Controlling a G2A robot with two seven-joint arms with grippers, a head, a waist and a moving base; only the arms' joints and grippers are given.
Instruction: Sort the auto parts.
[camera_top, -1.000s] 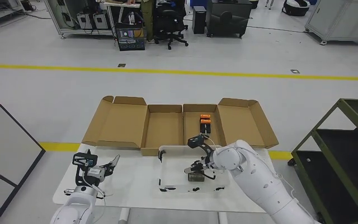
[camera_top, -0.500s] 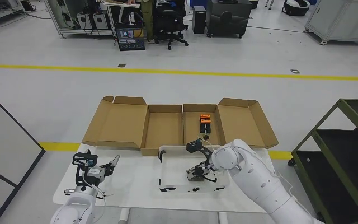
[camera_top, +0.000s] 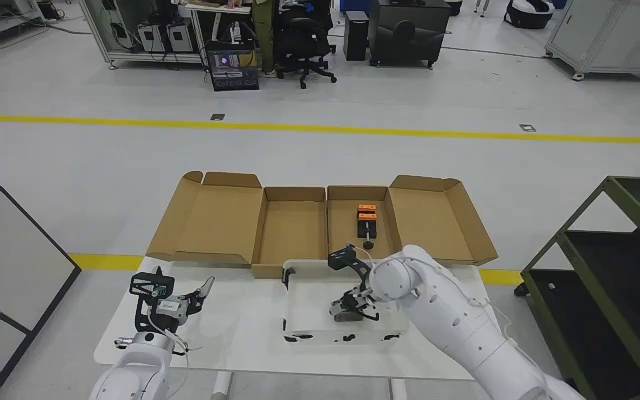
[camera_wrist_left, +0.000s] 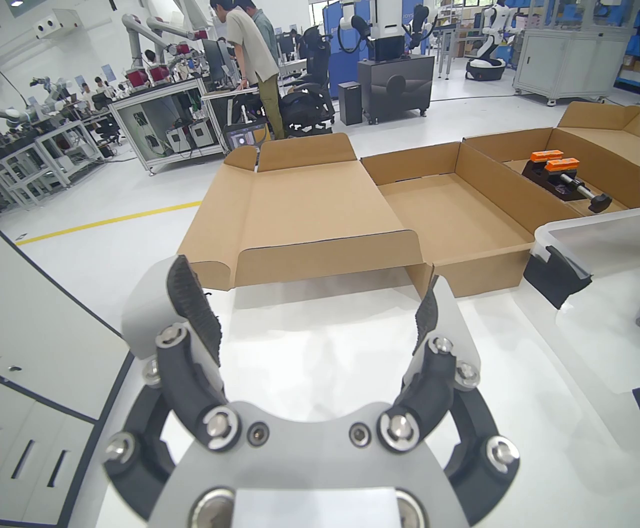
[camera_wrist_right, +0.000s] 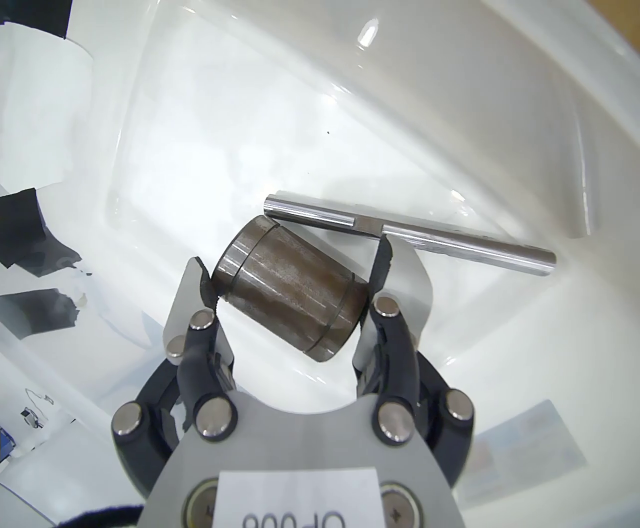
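A dark metal cylinder (camera_wrist_right: 290, 295) lies on its side in the white plastic bin (camera_wrist_right: 500, 100), beside a thin shiny steel rod (camera_wrist_right: 410, 235). My right gripper (camera_wrist_right: 292, 260) is down in the bin (camera_top: 300, 268), shut on the cylinder with one pad on each end. In the top view this gripper (camera_top: 348, 306) sits near the bin's middle. My left gripper (camera_wrist_left: 307, 280) hangs open and empty over the bare table at the left (camera_top: 200, 292). Orange-and-black parts (camera_wrist_left: 555, 170) lie in the right cardboard box (camera_top: 345, 225).
Two open cardboard boxes stand side by side behind the bin, the left one (camera_top: 293, 230) holding nothing, with flaps spread outward. Pieces of black tape are stuck on the bin's rim. White table surface (camera_top: 240, 325) lies between my left gripper and the bin.
The right gripper has shifted a little to the left inside the bin and settled around the cylinder. The left arm has kept still.
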